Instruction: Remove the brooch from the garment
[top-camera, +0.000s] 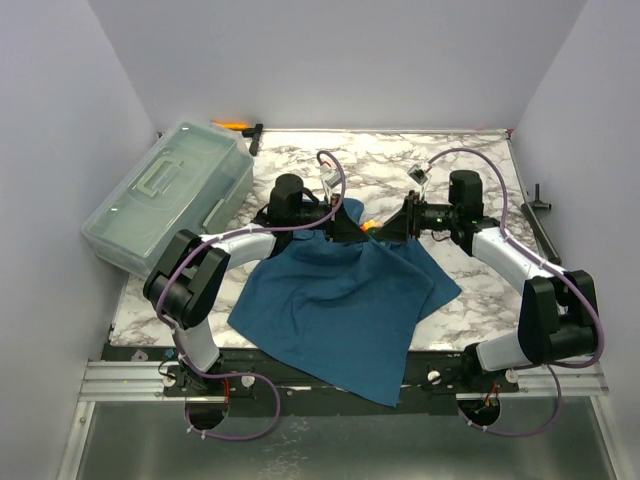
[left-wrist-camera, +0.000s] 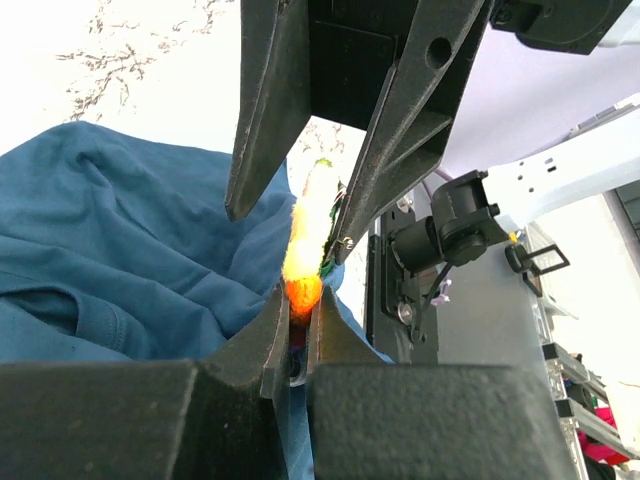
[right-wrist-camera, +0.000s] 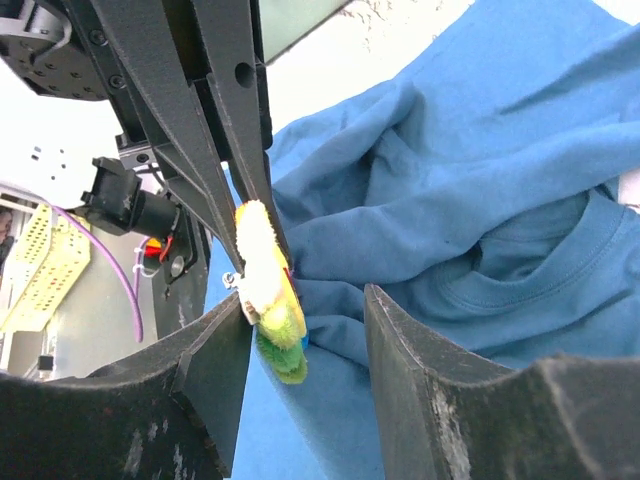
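Presently held: brooch, a small fuzzy flower piece, yellow and orange with green at one end. It sits between the two grippers at the far middle of the table, just above the bunched upper edge of the garment. Whether it is pinned to the cloth cannot be told, as the fingers hide the join.

Garment: dark teal T-shirt, lying rumpled over the near centre of the marble table. One corner hangs over the near edge. The round neck shows in the right wrist view, and the cloth is gathered into folds below the brooch.

Left gripper: jaws together, clamped on the orange end of the brooch.

Right gripper: jaws apart, straddling the green and yellow end of the brooch. One finger appears to touch it; the other stands clear.

Storage box: clear plastic, lidded, with a handle, on the left side of the table, left of the garment.

Tool: orange-handled, at the far edge behind the storage box.
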